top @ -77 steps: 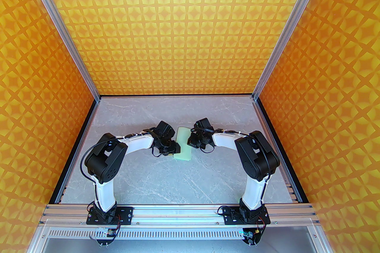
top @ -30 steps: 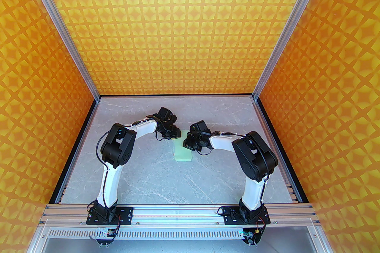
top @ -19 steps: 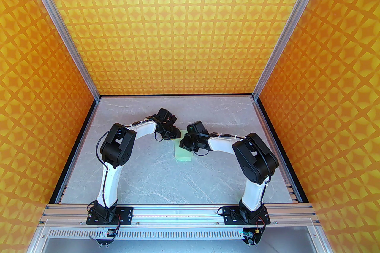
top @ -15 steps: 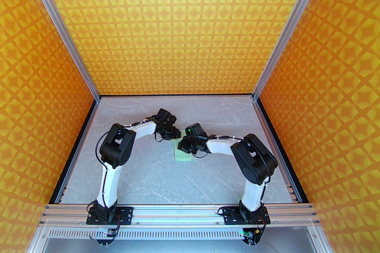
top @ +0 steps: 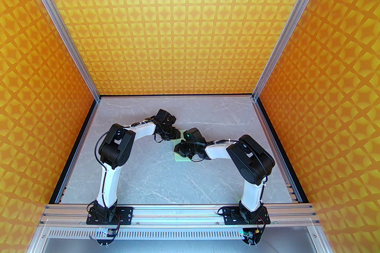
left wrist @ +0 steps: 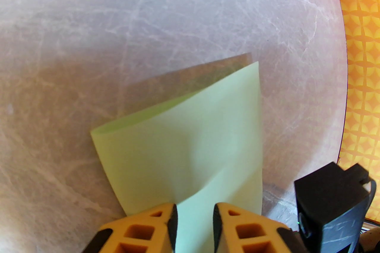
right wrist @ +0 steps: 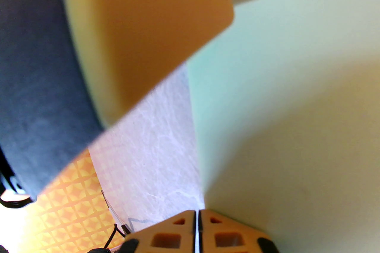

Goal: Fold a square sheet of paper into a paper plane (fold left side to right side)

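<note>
Marble table point(top: 148, 174): sheet of paper point(left wrist: 193, 139) under parted left gripper point(left wrist: 194, 216), beside closed right gripper point(right wrist: 196, 216).

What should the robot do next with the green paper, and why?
Probably slide the shut right gripper along the folded edge of the sheet of paper to press it flat: that fold looks puffy, not creased, and the left gripper sits on one end.

Entry 1, left arm: elbow high, forearm reaching forward and inward. The left claw point(left wrist: 195, 211) points downward, fingers a narrow gap apart.
Entry 2, right arm: elbow high, forearm angled inward. The right claw point(right wrist: 197, 211) has fingers pressed together (just nearside of the left claw).
</note>
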### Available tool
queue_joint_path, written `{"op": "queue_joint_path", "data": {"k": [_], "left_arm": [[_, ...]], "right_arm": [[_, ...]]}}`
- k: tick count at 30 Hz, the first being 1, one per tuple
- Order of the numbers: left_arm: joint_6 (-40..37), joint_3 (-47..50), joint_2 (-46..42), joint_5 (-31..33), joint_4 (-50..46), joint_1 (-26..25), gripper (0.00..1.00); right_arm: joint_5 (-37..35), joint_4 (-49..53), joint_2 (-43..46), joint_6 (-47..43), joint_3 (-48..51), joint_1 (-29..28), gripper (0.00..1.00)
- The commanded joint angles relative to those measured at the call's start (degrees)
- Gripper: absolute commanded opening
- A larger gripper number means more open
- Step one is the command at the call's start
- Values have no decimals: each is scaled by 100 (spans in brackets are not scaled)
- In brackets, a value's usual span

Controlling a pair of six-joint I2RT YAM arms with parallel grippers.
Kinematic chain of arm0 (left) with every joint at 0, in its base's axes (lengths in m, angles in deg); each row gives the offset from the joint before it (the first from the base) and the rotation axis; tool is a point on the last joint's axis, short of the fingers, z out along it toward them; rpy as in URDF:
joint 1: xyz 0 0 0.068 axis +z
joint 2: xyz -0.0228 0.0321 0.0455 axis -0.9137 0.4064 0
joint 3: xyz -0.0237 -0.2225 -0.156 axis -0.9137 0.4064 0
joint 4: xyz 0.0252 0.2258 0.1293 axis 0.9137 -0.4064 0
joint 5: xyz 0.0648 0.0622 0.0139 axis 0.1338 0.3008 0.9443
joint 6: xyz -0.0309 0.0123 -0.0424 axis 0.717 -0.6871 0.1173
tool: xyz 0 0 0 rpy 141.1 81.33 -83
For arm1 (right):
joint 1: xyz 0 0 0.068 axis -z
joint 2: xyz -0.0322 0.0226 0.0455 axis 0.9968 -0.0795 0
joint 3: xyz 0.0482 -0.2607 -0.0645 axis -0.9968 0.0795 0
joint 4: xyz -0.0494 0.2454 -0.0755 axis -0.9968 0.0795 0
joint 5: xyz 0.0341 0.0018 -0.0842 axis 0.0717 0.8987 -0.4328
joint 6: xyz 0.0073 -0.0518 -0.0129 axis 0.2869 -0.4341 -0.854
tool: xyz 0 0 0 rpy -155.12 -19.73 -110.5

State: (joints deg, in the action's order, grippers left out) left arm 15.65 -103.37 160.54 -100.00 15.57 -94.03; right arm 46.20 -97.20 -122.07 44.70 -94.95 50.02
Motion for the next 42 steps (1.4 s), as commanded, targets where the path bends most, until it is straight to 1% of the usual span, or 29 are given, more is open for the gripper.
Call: {"op": "queue_joint_path", "data": {"k": [1, 12, 15, 20, 23, 25, 30, 32, 35, 42], "left_arm": [[16, 203, -56, 81, -214, 41, 30], [15, 277, -141, 81, -188, 59, 30], [1, 306, -146, 81, -191, 62, 30], [-8, 390, -153, 98, -155, 111, 29], [24, 424, -128, 173, -133, 128, 23], [59, 434, -94, 257, -135, 138, 18], [151, 512, -5, 402, -123, 164, 13], [215, 561, 14, 461, -84, 180, 9], [258, 577, 39, 495, -76, 199, 8], [260, 560, 68, 495, -54, 208, 8]], "right_arm": [[51, -116, -178, 191, 50, -111, 10], [-112, 178, -230, 102, 6, -281, 10], [-246, 535, -199, -33, -64, -307, 10], [-521, 1489, -137, -385, -306, -367, 9], [-521, 1660, -175, -430, -322, -394, 7], [-501, 1660, -206, -401, -281, -434, 6], [-482, 1650, -142, -264, -150, -569, 2], [-488, 1627, -85, -212, -86, -652, 2], [-492, 1504, 59, -85, 122, -742, 2], [-450, 785, 430, 333, 889, -891, 1]]}}
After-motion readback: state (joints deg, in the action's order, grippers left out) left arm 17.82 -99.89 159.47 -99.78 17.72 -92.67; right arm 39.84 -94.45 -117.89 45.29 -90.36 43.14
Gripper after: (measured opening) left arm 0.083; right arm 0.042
